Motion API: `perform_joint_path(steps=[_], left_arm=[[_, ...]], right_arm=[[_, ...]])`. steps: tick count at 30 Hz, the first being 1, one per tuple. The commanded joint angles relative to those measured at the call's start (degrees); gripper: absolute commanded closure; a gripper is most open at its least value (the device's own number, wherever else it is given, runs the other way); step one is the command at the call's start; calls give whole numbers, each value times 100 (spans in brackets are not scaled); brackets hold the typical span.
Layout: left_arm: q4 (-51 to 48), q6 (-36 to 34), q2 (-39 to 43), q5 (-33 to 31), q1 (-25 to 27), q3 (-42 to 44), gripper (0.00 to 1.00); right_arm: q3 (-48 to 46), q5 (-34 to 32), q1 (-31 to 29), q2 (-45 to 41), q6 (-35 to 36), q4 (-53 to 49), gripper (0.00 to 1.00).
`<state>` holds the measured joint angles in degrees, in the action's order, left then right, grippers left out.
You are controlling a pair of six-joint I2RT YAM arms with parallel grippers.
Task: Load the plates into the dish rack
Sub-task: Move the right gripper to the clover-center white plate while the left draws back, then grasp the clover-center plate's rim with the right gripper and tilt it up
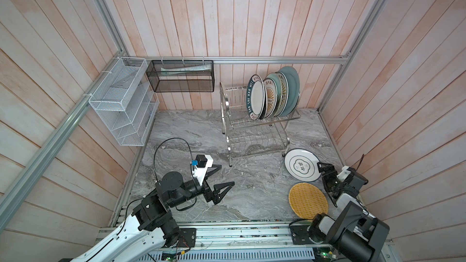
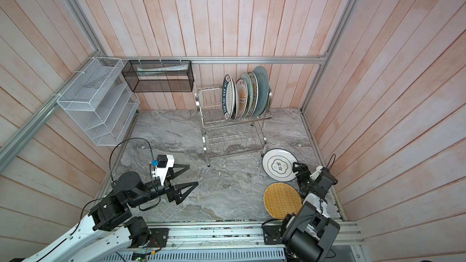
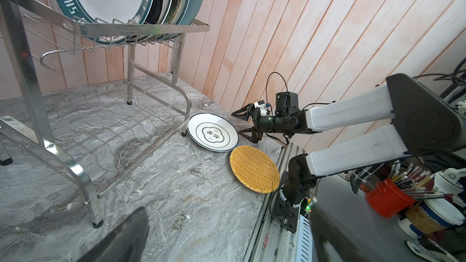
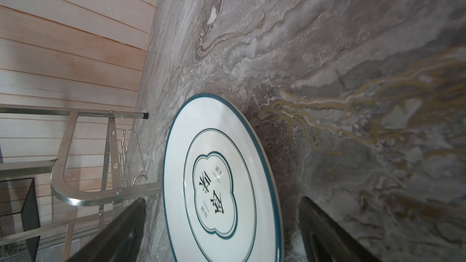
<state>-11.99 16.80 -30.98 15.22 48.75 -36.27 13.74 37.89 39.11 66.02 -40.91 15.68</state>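
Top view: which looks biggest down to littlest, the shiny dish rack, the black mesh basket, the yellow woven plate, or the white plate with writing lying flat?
1. dish rack, the largest.
2. black mesh basket.
3. yellow woven plate and white lettered plate: they look about the same, so no ranking between them.

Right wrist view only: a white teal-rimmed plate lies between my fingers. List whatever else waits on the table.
Observer: One more. A steel dish rack stands on the grey marble table, beside your white teal-rimmed lettered plate.
Operator: Report the rack's load.
Observer: The shiny steel wire dish rack carries several upright plates toward the right end of its upper tier; the lower tier is bare.
Operator: Locate the left gripper.
Observer: The left gripper hangs open over bare marble, holding nothing.
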Motion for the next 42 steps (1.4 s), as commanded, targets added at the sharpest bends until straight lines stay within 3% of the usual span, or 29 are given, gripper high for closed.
perform_joint_path(steps=[1, 12, 22, 27, 31, 33, 42], left_arm=[[117, 34, 71, 98, -20, 109, 0], [144, 37, 119, 44, -24, 111, 0], [127, 71, 323, -92, -25, 151, 0], [110, 71, 434, -185, -24, 161, 0], [109, 75, 459, -212, -24, 152, 0], [101, 74, 462, -250, -23, 147, 0], [82, 62, 482, -427, -21, 166, 0]], right_arm=[[23, 558, 26, 432, 43, 437, 7], [-116, 569, -320, 1011, -40, 795, 16], [-308, 865, -343, 1619, -306, 1521, 31], [-437, 869, -352, 1787, -470, 1883, 48], [-540, 801, -352, 1805, -574, 2057, 70], [-597, 790, -353, 1722, -643, 2114, 74], [-363, 511, -352, 755, -448, 1073, 100]])
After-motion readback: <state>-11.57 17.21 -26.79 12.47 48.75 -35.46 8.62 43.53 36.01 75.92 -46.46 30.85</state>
